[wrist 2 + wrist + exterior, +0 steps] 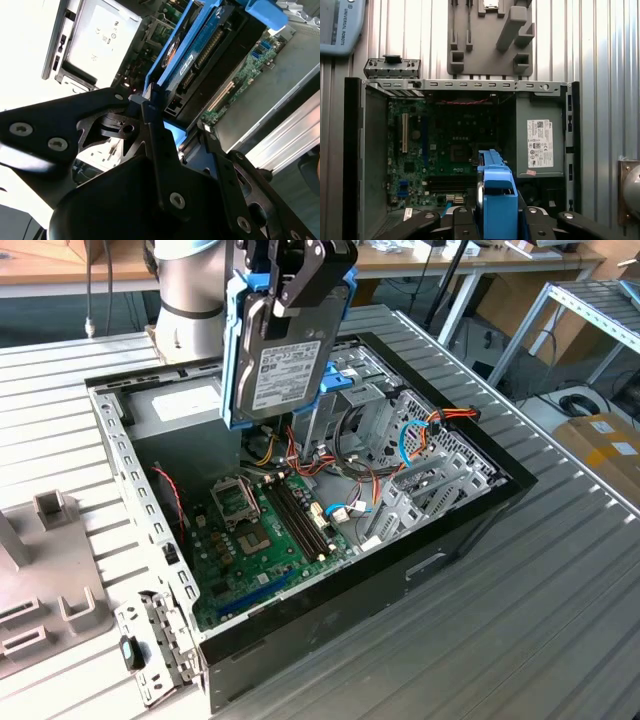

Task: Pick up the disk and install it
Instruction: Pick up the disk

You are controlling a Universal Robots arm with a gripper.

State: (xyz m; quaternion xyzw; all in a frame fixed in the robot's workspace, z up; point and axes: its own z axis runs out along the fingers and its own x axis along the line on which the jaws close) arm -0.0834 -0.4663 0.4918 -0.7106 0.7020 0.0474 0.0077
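The disk (285, 360), upright in the claw (290, 292), hangs above the open case (400, 585) holding the motherboard (270, 530).

Ribbed grey metal table (520, 620), bright from edge to edge, with the slats catching the light. Beyond its far edge there's a long wooden worktop (60, 265) on pale legs. Off the table's edge at the exterior view's right is a metal shelf rack (600, 315) with a cardboard box (605, 445) beside it, and dark cables (575, 400) lie on the shadowed floor (510, 360).
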